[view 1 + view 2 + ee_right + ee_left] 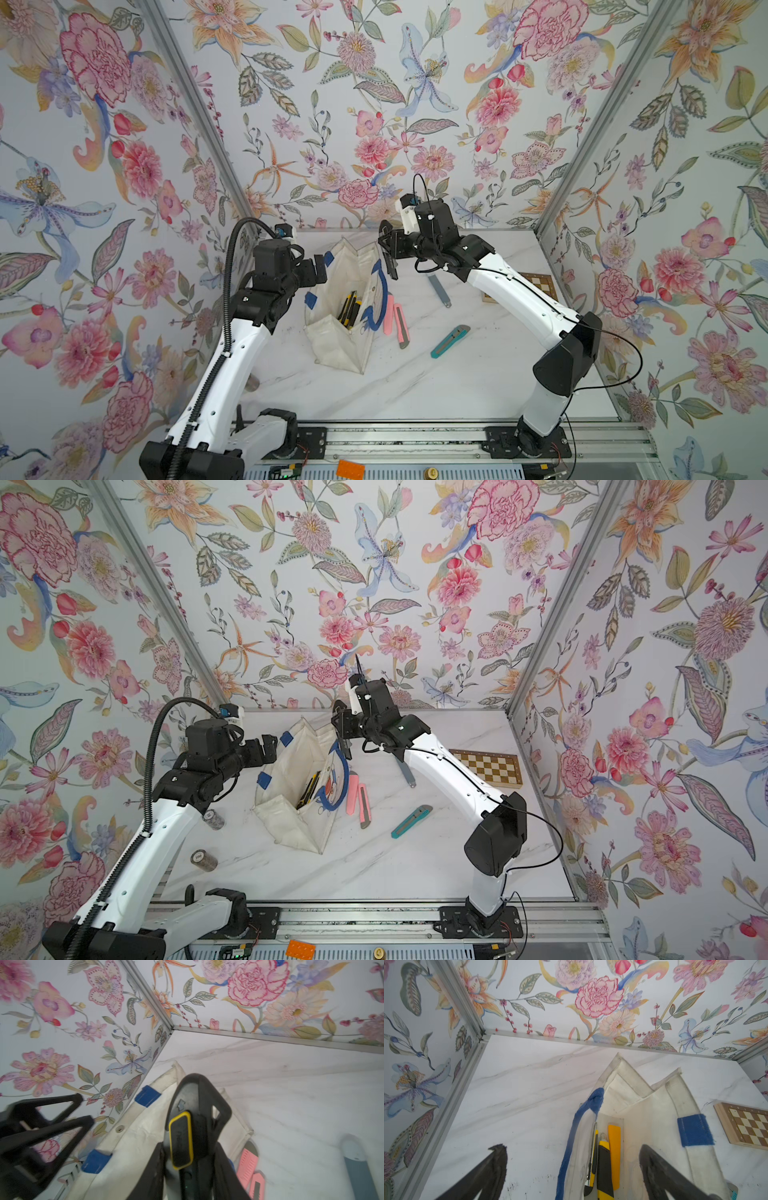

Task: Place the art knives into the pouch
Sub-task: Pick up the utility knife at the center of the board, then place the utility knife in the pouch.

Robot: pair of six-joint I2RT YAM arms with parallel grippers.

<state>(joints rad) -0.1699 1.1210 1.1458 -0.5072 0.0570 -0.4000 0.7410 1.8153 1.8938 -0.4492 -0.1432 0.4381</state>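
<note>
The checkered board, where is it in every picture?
Top view: checkered board at the table's right, half behind the right arm.
Top view: checkered board there too, nearly all showing.
Left wrist: at the picture's right edge.
Right wrist: not in it.
Shared landmark: the white pouch with blue tabs, in all four.

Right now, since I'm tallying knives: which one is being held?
The black, yellow-slider knife in the right fingers; the pink pair, teal knife and grey knife lie on the table.
</note>
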